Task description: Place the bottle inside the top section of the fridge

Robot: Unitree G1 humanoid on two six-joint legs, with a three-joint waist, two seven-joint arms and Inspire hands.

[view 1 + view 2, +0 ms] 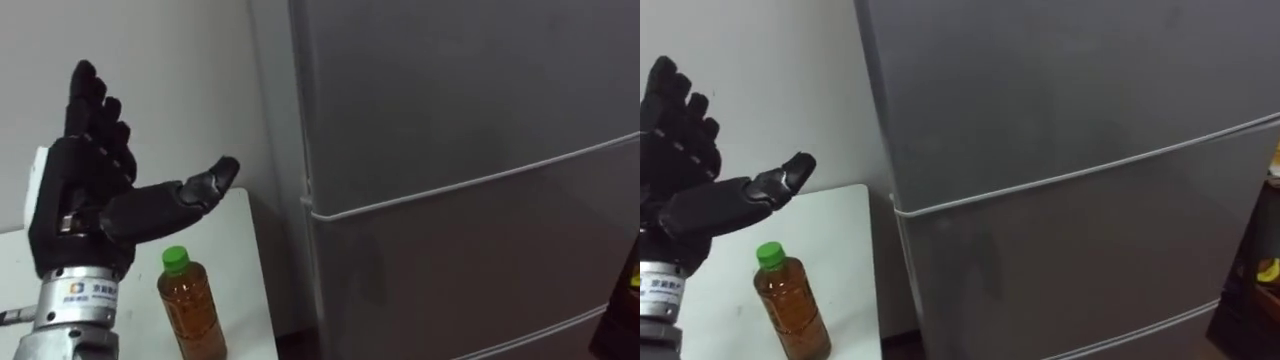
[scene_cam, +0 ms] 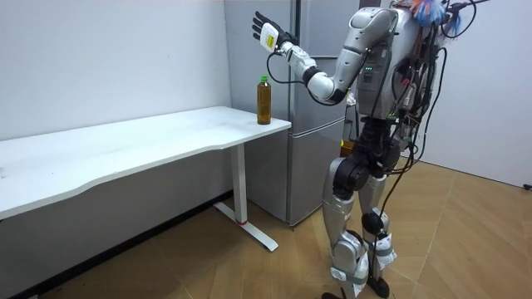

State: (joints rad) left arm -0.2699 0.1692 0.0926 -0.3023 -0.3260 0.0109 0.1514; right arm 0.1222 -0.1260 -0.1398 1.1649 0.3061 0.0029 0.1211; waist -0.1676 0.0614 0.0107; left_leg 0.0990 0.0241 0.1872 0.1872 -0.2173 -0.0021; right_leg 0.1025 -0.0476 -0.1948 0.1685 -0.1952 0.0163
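Closest, the robot's black left hand (image 1: 85,190) hovers with fingers spread, holding nothing, just above an upright clear amber-filled bottle (image 1: 190,305) with a green cap. The bottle stands on the corner of the white table (image 1: 245,270), beside the tall grey fridge (image 1: 450,250). The hand should lower and wrap the bottle's middle; the upper door (image 1: 450,90) seems closed.

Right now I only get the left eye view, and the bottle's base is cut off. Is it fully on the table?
Observer: Yes. The room view shows the bottle upright, base wholly on the white table, near the corner by the fridge.
Operator: Is the left hand touching it?
Observer: No. From the side the left hand hangs well above the cap, clear of it.
Operator: Where does the robot stand?
Observer: Upright before the fridge, just past the table's end.
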